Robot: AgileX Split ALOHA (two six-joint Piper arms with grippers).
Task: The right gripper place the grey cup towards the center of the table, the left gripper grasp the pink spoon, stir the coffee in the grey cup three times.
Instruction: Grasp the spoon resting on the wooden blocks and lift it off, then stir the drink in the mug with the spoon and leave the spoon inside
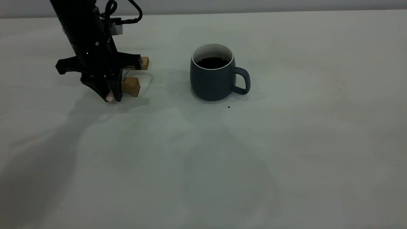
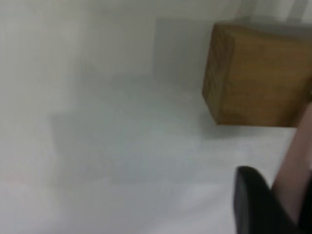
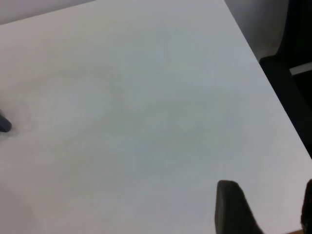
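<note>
The grey cup (image 1: 216, 78) stands upright near the middle of the desk (image 1: 286, 152), handle toward the exterior view's right, dark coffee (image 1: 212, 62) inside. Well to its left, the left gripper (image 1: 109, 97) points down, its jaws closed on the pink spoon (image 1: 109, 98) beside two wooden blocks (image 1: 131, 86). The right gripper (image 3: 265, 209) hovers over bare desk, jaws parted and holding something orange-brown.

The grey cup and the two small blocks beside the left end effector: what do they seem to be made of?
The grey cup looks like glazed ceramic: matte slate outside, smooth white inside, thick rounded rim and a moulded loop handle. The two blocks look like unfinished wood: tan, with faint grain lines and sharp square edges, seen closest in the left wrist view. Neither material is certain from looks alone.
</note>
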